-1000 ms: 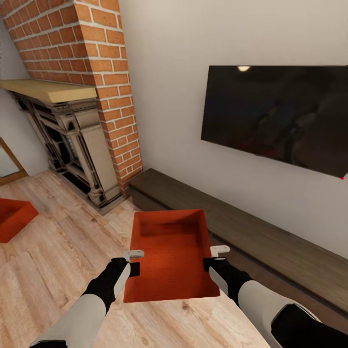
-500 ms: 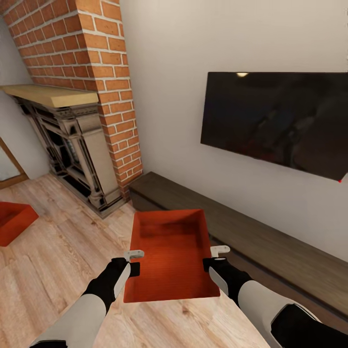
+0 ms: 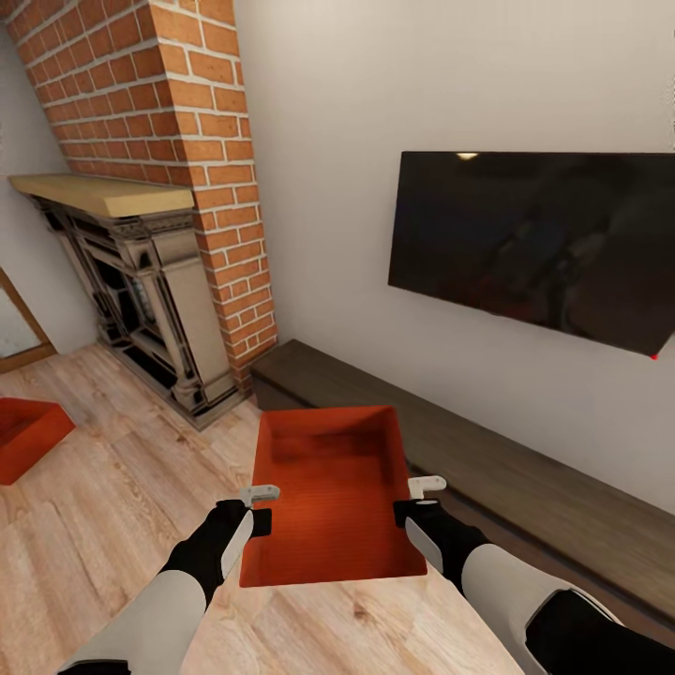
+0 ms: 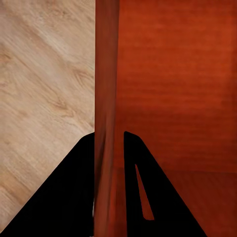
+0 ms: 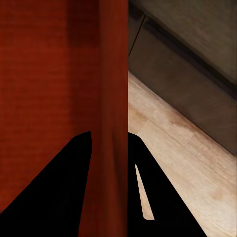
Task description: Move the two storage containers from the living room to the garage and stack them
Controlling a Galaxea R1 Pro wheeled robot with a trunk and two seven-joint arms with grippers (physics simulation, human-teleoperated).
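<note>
Your left gripper (image 3: 260, 507) and right gripper (image 3: 415, 500) are each clamped on a side wall of the red-orange container (image 3: 330, 497), which you hold level in front of you above the wood plank floor (image 3: 112, 525), exactly as a second ago. The camera, your arms and the container have moved together: the television (image 3: 534, 244), brick chimney (image 3: 178, 141) and fireplace (image 3: 141, 291) sit lower in your view. The long dark cabinet (image 3: 525, 478) runs close along your right. The second container (image 3: 28, 436) rests on the floor far to your left. Your left wrist view shows the wall (image 4: 106, 113) pinched between dark fingers (image 4: 74, 197).
</note>
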